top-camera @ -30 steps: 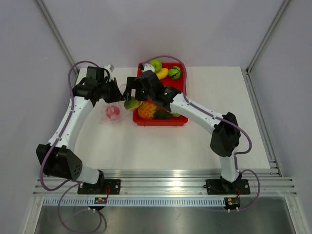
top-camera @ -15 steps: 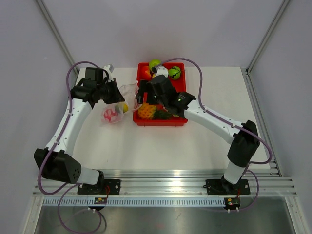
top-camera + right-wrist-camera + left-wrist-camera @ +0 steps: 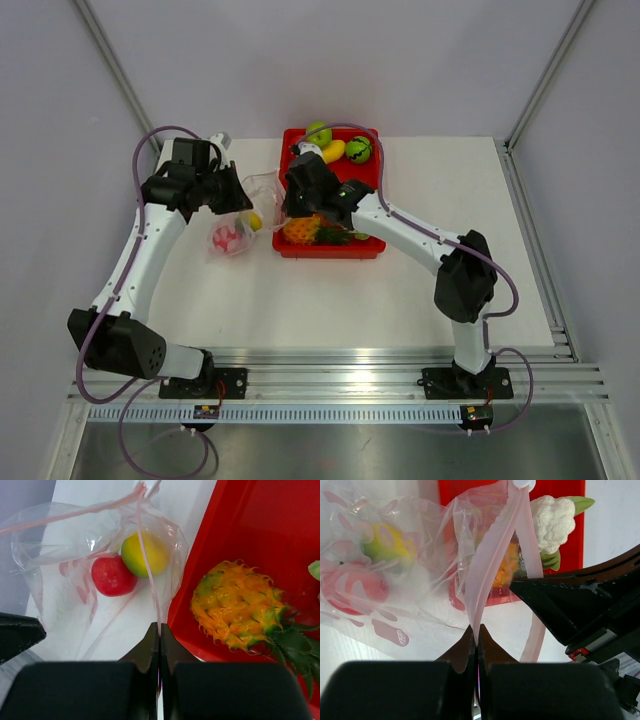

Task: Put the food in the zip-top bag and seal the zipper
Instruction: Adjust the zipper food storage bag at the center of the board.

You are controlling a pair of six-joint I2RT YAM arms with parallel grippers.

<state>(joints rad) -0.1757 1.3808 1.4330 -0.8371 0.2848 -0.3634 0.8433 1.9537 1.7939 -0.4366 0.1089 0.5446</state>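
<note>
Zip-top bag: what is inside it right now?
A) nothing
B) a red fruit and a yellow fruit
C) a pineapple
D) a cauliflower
B: the right wrist view shows a red fruit and a yellow fruit through the clear zip-top bag, with the pineapple in the red tray.

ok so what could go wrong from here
1. The left tool and right tool are each shut on only the thin zipper. It could slip out, and the mouth of the bag would sag.
2. The pineapple lies in the tray while both tools hold the bag. Freeing one to fetch it may let the mouth close.
3. Pulling the tools too far apart might stretch the mouth flat.
</note>
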